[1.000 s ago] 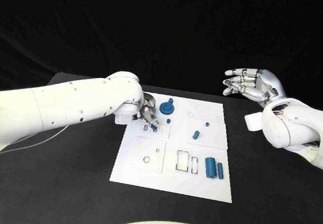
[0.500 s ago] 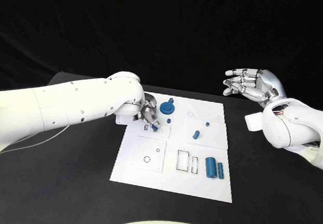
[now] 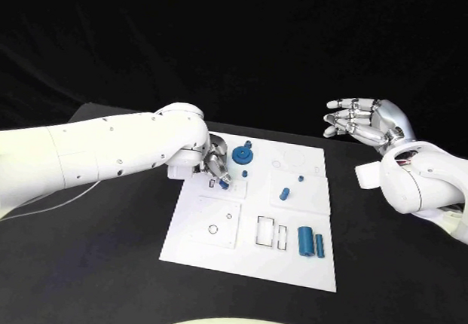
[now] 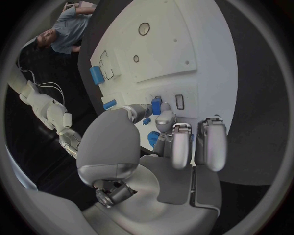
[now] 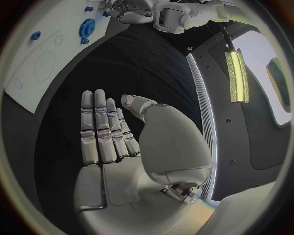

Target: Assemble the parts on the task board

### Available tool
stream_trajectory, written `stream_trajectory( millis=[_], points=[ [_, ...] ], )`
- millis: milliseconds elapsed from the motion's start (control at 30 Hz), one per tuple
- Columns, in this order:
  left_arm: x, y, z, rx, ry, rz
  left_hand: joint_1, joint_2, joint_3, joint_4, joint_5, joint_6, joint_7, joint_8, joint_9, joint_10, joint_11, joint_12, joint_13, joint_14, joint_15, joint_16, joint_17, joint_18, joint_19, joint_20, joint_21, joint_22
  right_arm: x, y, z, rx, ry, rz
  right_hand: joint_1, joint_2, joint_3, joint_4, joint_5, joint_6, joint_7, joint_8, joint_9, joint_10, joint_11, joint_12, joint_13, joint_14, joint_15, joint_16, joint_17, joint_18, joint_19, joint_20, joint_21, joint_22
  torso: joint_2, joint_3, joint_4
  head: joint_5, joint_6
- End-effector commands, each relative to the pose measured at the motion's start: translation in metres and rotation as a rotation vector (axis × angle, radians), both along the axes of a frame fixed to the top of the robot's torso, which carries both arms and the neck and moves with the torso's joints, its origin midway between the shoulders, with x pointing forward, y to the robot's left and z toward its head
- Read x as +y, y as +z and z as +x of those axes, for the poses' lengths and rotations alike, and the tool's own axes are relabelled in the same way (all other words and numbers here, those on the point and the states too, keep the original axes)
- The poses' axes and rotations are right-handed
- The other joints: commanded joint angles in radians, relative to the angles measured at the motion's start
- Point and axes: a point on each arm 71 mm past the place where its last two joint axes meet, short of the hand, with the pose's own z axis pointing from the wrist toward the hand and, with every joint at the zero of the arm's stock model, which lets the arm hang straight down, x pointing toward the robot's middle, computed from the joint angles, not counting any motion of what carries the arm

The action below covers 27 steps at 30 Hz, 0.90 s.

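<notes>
The flat white task board [image 3: 252, 243] lies mid-desk on the black desk [image 3: 94, 272]. The left hand [image 3: 214, 166] pinches a small blue peg [image 3: 224, 182] at the board's far left corner, beside a round blue gear [image 3: 242, 158]. The right hand [image 3: 366, 121] hovers off the board's far right, fingers apart, holding nothing.

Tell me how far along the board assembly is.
Seemingly done: blue gear seated at the far end of the task board. In hand: left hand pinches a small blue part over the board. Left: two blue cylinders lie loose beside empty slots. Right hand is raised, holding nothing.
</notes>
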Motion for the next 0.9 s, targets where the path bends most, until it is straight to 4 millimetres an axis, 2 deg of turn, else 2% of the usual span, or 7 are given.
stream_trajectory(
  millis=[33,900],
  points=[
    [-0.0018,-0.0006,-0.0012,0.006,-0.027,0.007,-0.001,0.009,0.211,-0.209,0.002,0.0,-0.006,0.006,0.001,0.008,0.0,0.006,0.0,0.106,-0.007,0.004,0.263,-0.008,0.008,0.001,0.007,0.058,0.0017,-0.0004,-0.0003,0.002,0.017,0.004,-0.006,-0.001,-0.004,0.0,0.004,0.008,0.057,-0.004,-0.001,0.0,0.009,-0.002,-0.001,-0.002,0.008,-0.007,0.0,0.008,-0.001,0.006,-0.004,-0.001,0.0,-0.0002,0.0007,-0.002,-0.004],
    [-0.0064,-0.0012,-0.0038,0.011,-0.048,-0.002,-0.001,0.008,0.212,-0.211,0.003,0.0,-0.006,0.006,0.002,0.008,-0.001,0.006,0.0,0.106,-0.007,0.004,0.263,-0.008,0.009,0.001,0.007,0.059,0.0031,-0.0011,-0.0001,0.005,0.021,0.005,-0.007,0.0,-0.004,0.001,0.005,0.009,0.057,-0.005,-0.001,-0.001,0.01,-0.002,-0.002,-0.002,0.008,-0.008,0.0,0.008,-0.001,0.007,-0.005,-0.003,0.0,0.0003,-0.0003,-0.001,-0.006]
  ],
)
